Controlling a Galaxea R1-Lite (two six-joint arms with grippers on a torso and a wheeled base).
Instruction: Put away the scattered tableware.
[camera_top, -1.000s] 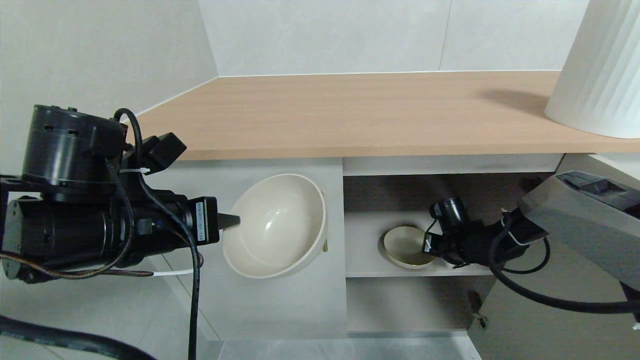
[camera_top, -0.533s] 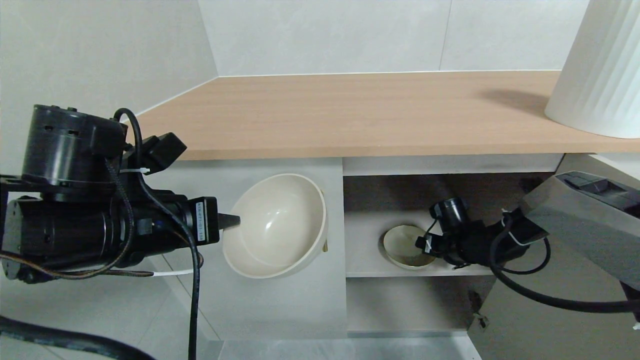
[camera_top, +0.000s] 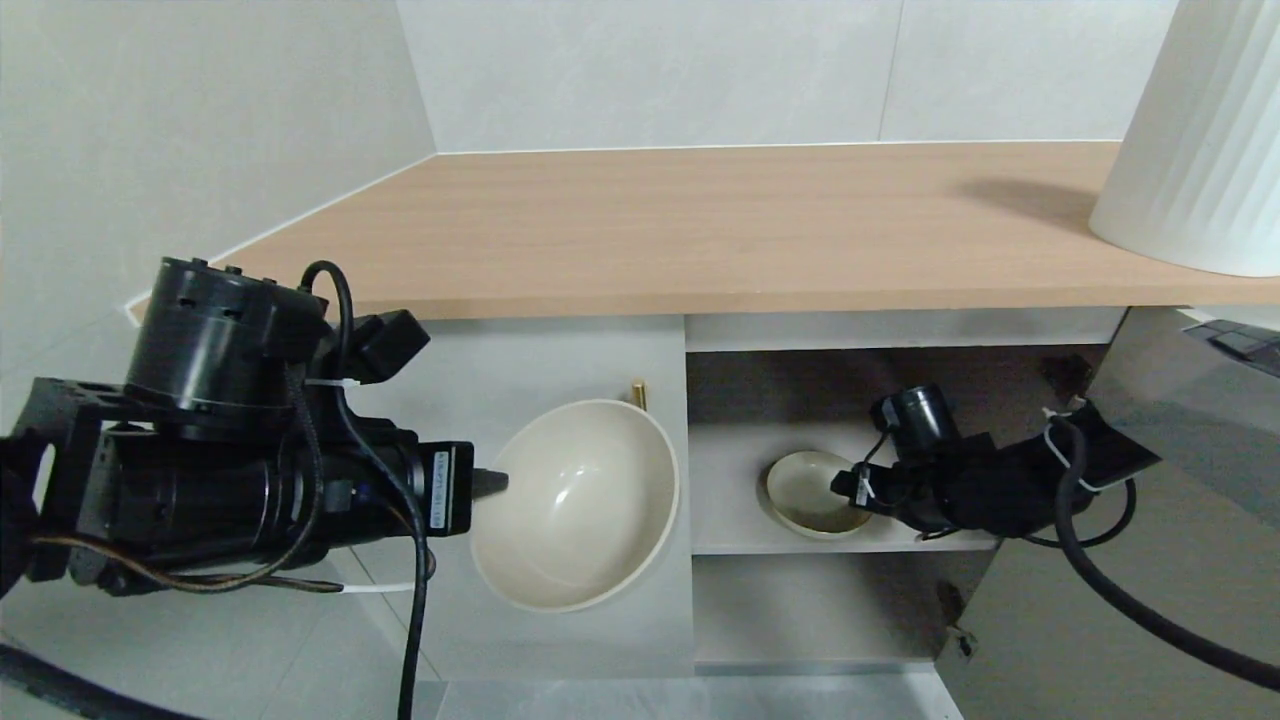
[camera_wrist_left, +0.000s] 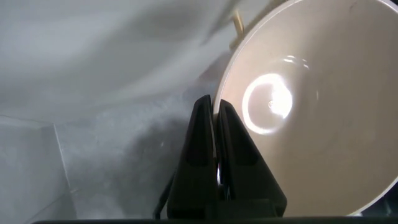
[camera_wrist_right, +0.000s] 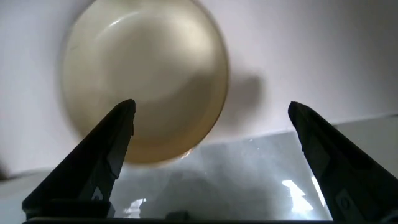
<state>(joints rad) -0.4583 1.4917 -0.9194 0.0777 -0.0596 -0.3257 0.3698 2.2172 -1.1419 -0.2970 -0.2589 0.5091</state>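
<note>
My left gripper (camera_top: 492, 482) (camera_wrist_left: 216, 112) is shut on the rim of a large cream bowl (camera_top: 578, 503) (camera_wrist_left: 311, 106), held tilted on its side in front of the closed left cabinet door (camera_top: 520, 360). A smaller cream bowl (camera_top: 812, 491) (camera_wrist_right: 146, 87) sits on the cabinet shelf (camera_top: 730, 490) in the open right compartment. My right gripper (camera_top: 848, 489) (camera_wrist_right: 211, 121) hangs open just in front of that small bowl, its fingers (camera_wrist_right: 93, 162) spread wide and touching nothing.
A wooden countertop (camera_top: 700, 225) runs above the cabinet, with a white ribbed container (camera_top: 1200, 140) at its right end. The top of a long brass handle on the left door shows above the large bowl. The open cabinet door (camera_top: 1180, 480) stands at the right.
My left arm has carried the large bowl down and to the right, uncovering the top of the brass handle. My right gripper has opened wide by the small bowl, and the right arm has risen a little.
</note>
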